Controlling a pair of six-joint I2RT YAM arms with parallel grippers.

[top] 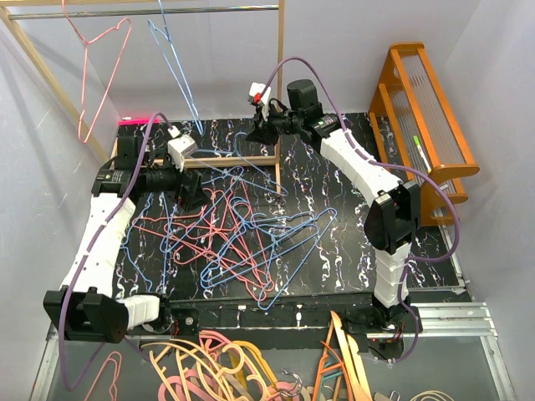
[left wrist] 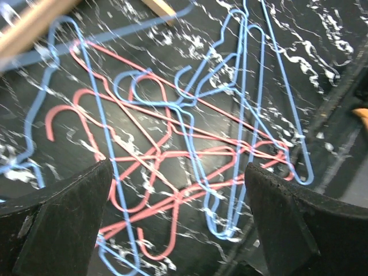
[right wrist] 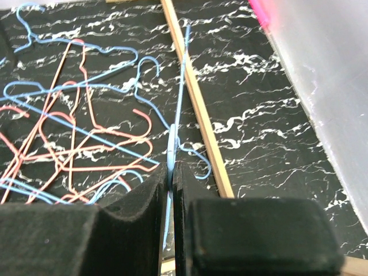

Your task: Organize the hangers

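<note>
Right end effector clenched on a light blue hanger beside the wooden rack's base bar.
Left end effector hangs released above the tangled pink and blue hangers heaped on the counter; two more hang from the rail.

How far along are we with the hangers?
Done: a pink hanger and a blue hanger hang on the rail. In hand: the right hand pinches a second blue hanger; the left hand is open over the tangled pile. Left: that pile on the table, most of the job.
</note>
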